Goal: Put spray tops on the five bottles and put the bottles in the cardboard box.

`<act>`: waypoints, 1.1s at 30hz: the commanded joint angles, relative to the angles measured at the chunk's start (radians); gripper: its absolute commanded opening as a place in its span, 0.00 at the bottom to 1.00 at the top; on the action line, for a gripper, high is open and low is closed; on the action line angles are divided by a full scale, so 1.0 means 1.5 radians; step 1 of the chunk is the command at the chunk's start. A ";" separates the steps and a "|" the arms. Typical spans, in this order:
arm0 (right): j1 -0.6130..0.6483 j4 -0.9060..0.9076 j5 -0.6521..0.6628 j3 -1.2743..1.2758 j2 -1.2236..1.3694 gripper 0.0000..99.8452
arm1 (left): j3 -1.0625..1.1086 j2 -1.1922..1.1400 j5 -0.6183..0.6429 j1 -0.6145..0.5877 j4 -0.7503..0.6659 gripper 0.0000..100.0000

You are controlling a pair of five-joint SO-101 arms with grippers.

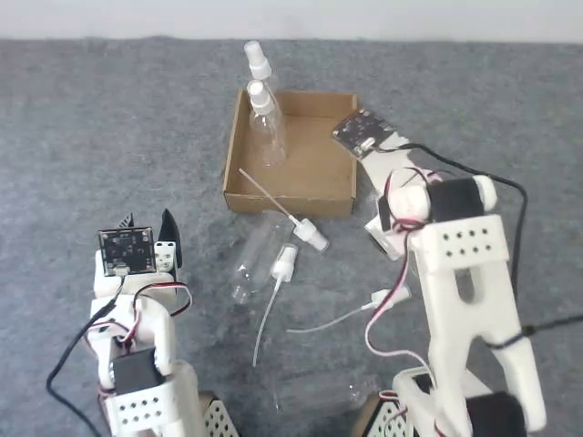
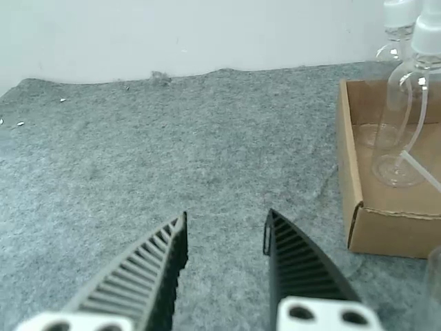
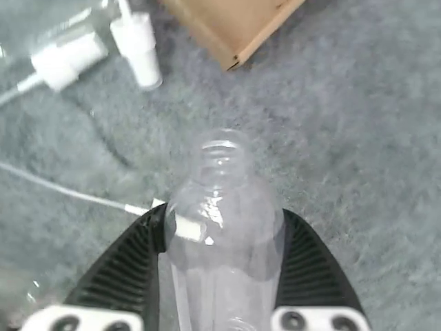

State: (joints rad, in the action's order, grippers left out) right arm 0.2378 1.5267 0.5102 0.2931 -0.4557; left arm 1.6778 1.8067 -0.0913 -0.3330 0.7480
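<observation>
The cardboard box (image 1: 314, 196) sits at the back middle of the table, and two clear bottles with white spray tops (image 1: 267, 127) (image 1: 258, 62) stand upright at its left side. My right gripper (image 3: 224, 217) is shut on a clear bottle (image 3: 224, 234) with a bare, open neck, just right of the box's near corner (image 3: 234, 31). Another bare bottle (image 1: 258, 257) lies in front of the box beside two loose spray tops (image 1: 310, 234) (image 1: 285, 264) with long tubes. A third top (image 1: 381, 297) lies near the right arm (image 1: 451, 241). My left gripper (image 2: 224, 234) stands open at front left, holding nothing.
One more clear bottle (image 1: 319, 393) lies near the front edge between the two arm bases. Thin dip tubes (image 1: 264, 323) trail across the grey felt in the middle. Open felt stretches left of the box (image 2: 386, 227) and ahead of the left gripper.
</observation>
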 commanded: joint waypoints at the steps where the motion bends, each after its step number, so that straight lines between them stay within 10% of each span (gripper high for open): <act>1: 0.003 0.004 -0.057 -0.015 -0.061 0.07 | -0.003 0.010 -0.006 -0.002 -0.021 0.17; 33: -0.107 -0.249 -0.121 0.364 -0.414 0.07 | -0.022 0.010 -0.006 0.000 -0.021 0.17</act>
State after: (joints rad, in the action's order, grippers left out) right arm 0.1181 1.1968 0.3399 0.8454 -1.0357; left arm 1.6778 1.8067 -0.0913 -0.3330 0.7480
